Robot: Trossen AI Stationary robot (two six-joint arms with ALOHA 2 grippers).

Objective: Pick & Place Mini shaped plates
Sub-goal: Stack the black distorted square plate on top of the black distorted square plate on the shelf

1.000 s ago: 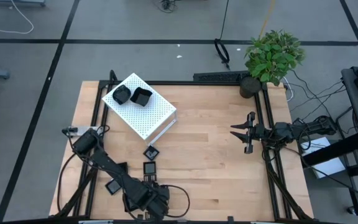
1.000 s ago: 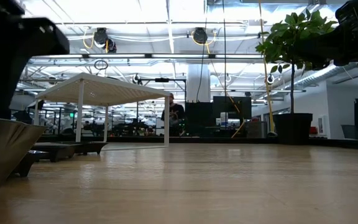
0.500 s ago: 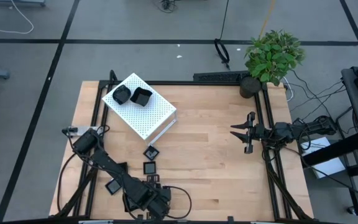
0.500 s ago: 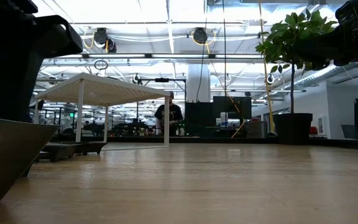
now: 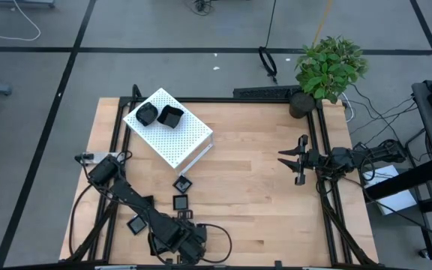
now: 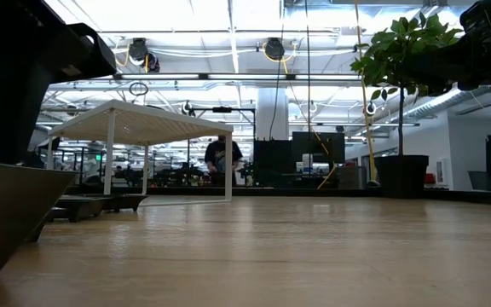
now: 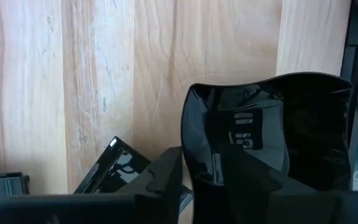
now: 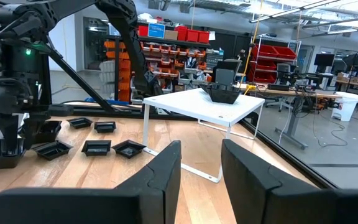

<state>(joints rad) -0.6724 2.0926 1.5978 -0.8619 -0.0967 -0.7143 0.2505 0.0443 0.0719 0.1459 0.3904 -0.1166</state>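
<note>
- High view: we count one table [image 5: 261, 217], with two arms on it, one at each side.
- One white box [image 5: 182, 139] stands at the table's far left corner.
- Right gripper [image 8: 201, 155] hangs above the table's right edge. Its fingers are partly apart, with nothing between them.
- Left gripper [image 7: 207, 168] is low at the near edge, left of centre. Its fingers are partly apart, either side of the rim of one plate [image 7: 278, 124]. The low view shows that plate's base on the wood.
- Plates: two sit side by side on the box, a rounded one [image 5: 147, 114] and a squarer one [image 5: 171, 116].
- In the right wrist view we count seven on the table, the one at the left gripper included. All lie near the left arm, between the box and the near edge.
</note>
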